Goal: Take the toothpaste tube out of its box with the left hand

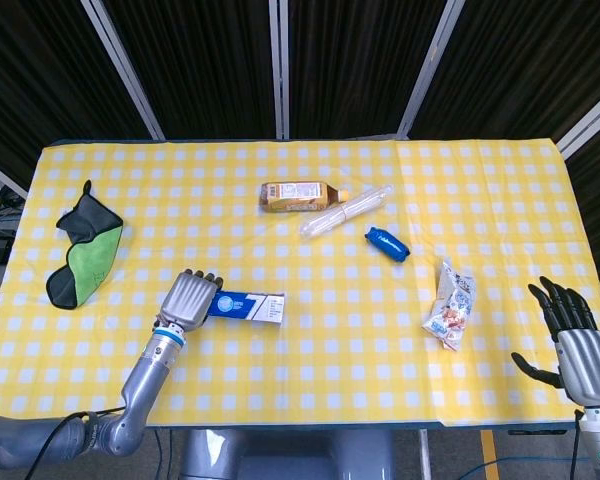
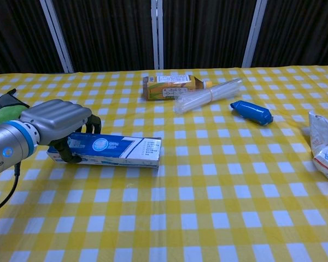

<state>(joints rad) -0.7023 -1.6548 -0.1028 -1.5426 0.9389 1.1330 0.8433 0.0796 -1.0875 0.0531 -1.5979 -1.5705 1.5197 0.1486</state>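
The blue and white toothpaste box lies flat on the yellow checked cloth at the front left, its long side running left to right. My left hand is wrapped over the box's left end, fingers curled over the far side and thumb against the near side. The box is closed at its right end, and the tube inside is hidden. My right hand hovers open off the table's front right corner, holding nothing; only the head view shows it.
A green and black cloth lies at the left. At the back middle are a tea bottle and a clear plastic bundle. A blue packet and a snack bag lie to the right.
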